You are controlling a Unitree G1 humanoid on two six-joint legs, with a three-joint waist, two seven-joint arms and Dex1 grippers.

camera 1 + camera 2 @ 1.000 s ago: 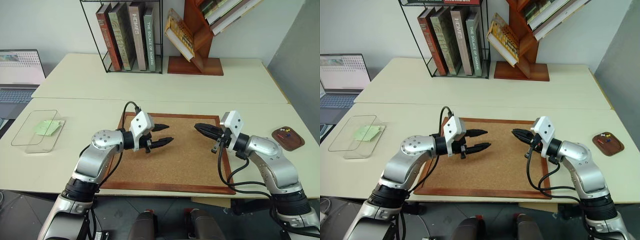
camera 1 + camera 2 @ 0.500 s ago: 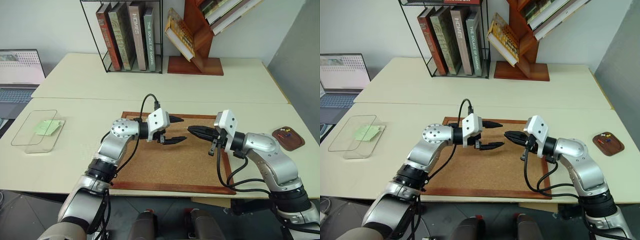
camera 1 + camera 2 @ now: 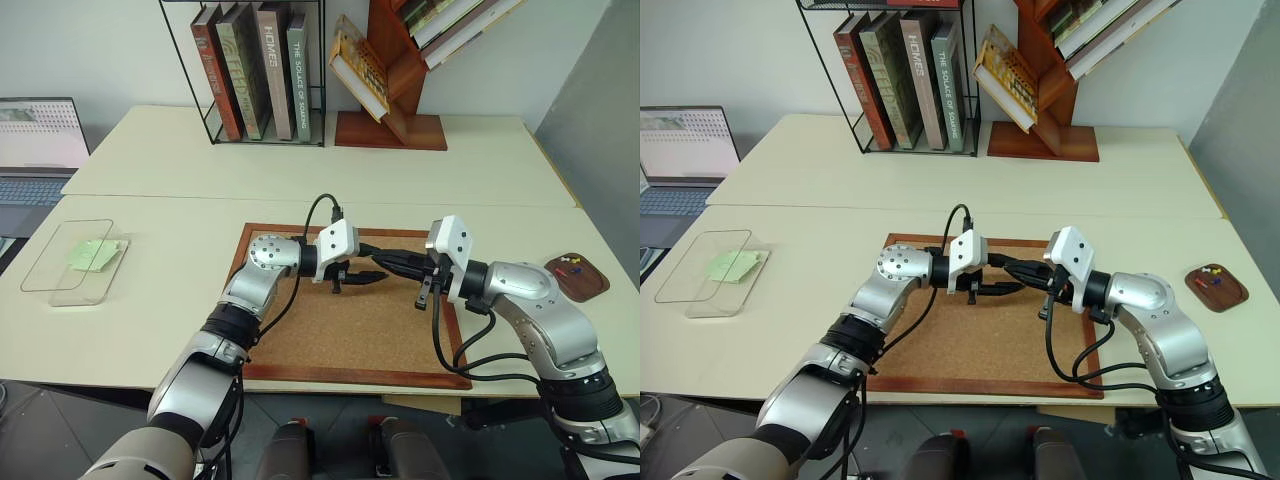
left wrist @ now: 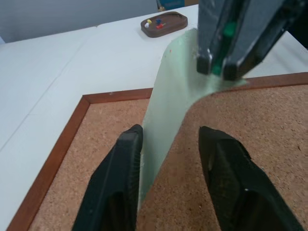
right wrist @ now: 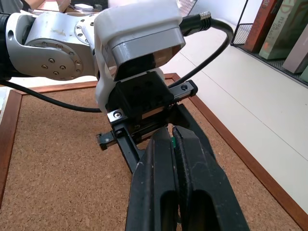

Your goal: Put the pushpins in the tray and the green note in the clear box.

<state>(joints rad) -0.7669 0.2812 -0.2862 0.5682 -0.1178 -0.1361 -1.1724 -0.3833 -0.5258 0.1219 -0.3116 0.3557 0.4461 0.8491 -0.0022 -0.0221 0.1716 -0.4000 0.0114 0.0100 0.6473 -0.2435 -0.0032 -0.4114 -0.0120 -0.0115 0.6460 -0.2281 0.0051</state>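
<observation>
Left wrist view: right gripper [image 4: 217,67] pinches the note [image 4: 166,115] (green pin head between its tips). Left gripper [image 4: 171,144] straddles the note's free end, fingers part open above the corkboard [image 4: 288,144].

Bright, even daylight fills the scene, casting only soft, faint shadows on the desk [image 3: 300,170] and corkboard [image 3: 340,340], while in the wrist views the nearest black fingers [image 4: 115,192] and the far background blur slightly.
</observation>
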